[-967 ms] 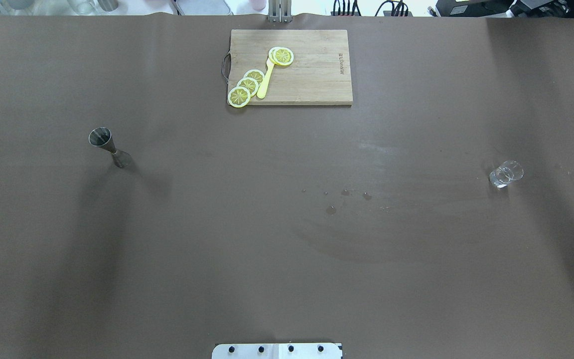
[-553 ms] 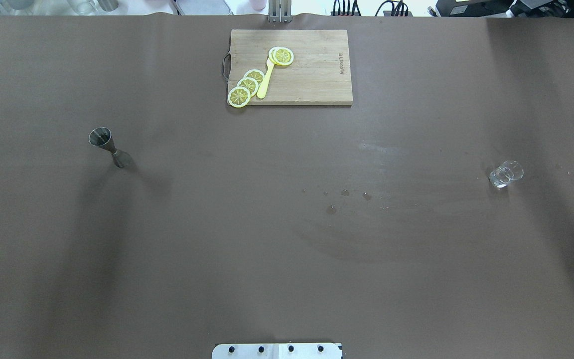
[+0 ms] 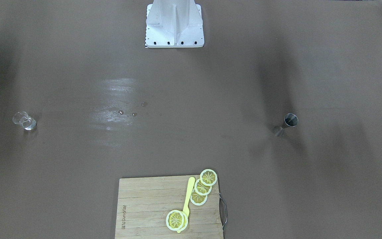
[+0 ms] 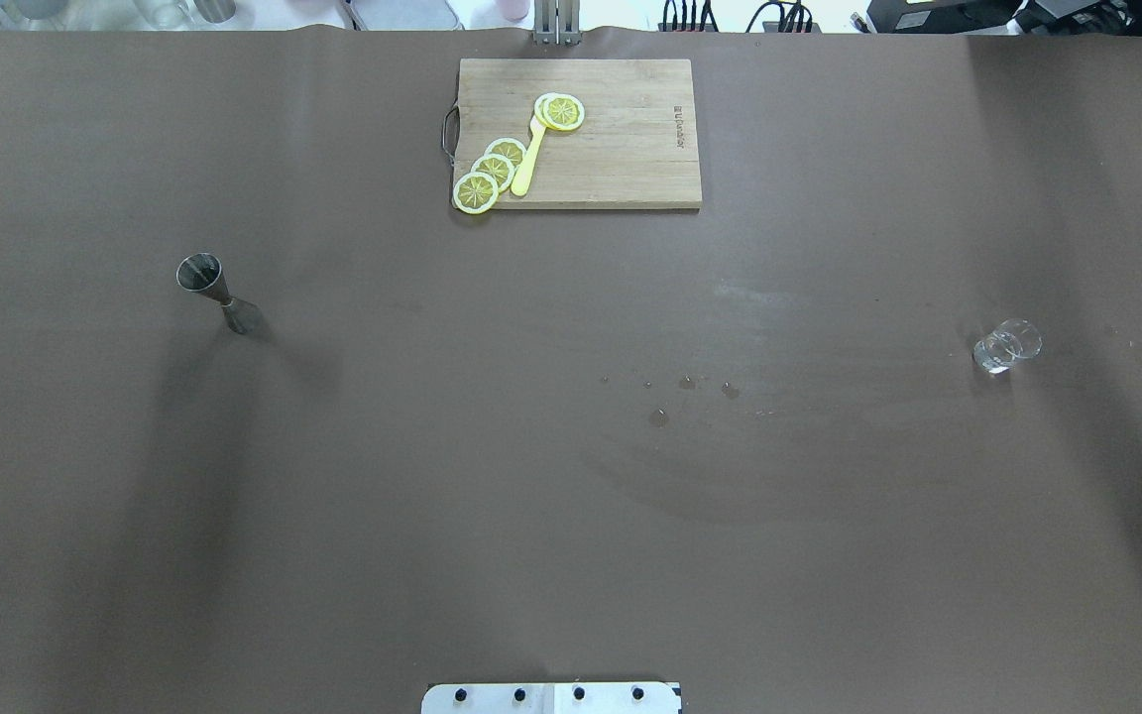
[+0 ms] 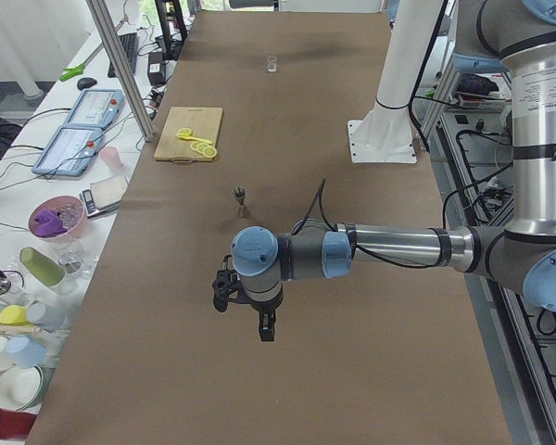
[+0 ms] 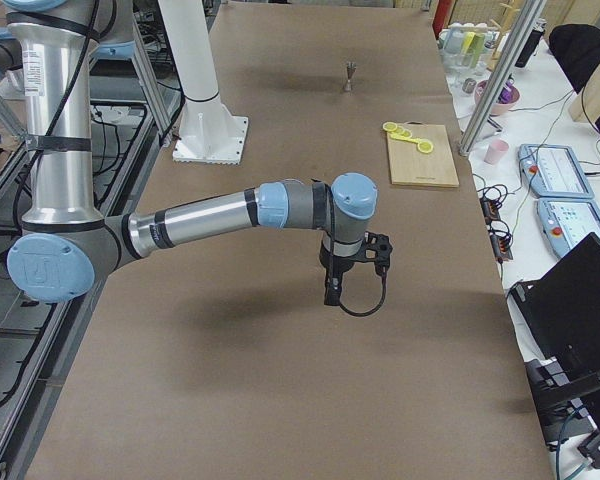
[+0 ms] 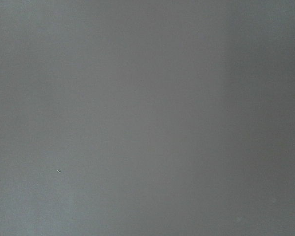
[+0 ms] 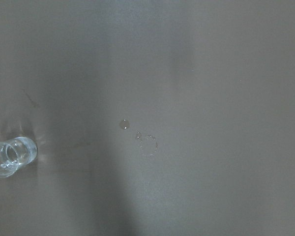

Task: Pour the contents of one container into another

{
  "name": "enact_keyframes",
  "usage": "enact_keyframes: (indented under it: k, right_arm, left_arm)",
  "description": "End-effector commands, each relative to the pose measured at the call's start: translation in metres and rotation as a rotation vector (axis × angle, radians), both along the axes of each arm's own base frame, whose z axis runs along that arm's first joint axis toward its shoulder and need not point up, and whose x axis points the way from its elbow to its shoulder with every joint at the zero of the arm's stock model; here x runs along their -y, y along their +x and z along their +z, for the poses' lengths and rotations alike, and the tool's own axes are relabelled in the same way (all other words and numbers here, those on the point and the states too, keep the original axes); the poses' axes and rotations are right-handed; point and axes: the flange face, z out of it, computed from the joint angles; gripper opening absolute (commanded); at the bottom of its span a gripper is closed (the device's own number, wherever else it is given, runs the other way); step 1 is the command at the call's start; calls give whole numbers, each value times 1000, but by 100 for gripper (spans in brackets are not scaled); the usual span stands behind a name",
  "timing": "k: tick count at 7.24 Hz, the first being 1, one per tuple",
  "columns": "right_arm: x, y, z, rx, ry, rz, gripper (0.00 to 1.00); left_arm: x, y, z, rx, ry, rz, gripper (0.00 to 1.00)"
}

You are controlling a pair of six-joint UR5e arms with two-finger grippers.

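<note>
Jigger (image 4: pixel 204 277) stands well left of the cutting board (image 4: pixel 621 149), shot glass (image 4: pixel 1005 345) well right of it; left gripper (image 5: pixel 265 331) and right gripper (image 6: pixel 330 292) hang clear of both, opening can't be told.

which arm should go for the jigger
Left. The jigger stands on the robot's left half of the table, on the same side as the left gripper. The right gripper hangs far across, by the glass.

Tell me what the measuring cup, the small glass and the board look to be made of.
Measuring cup: metal, likely polished steel; grey, mirror-like sheen. Small glass: clear glass or possibly plastic; the table shows through. Board: pale wood, perhaps bamboo, matt; visible grain strips.
</note>
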Motion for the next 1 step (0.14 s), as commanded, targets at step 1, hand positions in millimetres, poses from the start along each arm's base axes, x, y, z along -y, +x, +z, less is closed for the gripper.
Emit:
enact_keyframes:
  k: [1]
  right_arm:
    - [0,0,1,-1,-1,-1,100]
  left_arm:
    - [1,0,0,0,0,0,98]
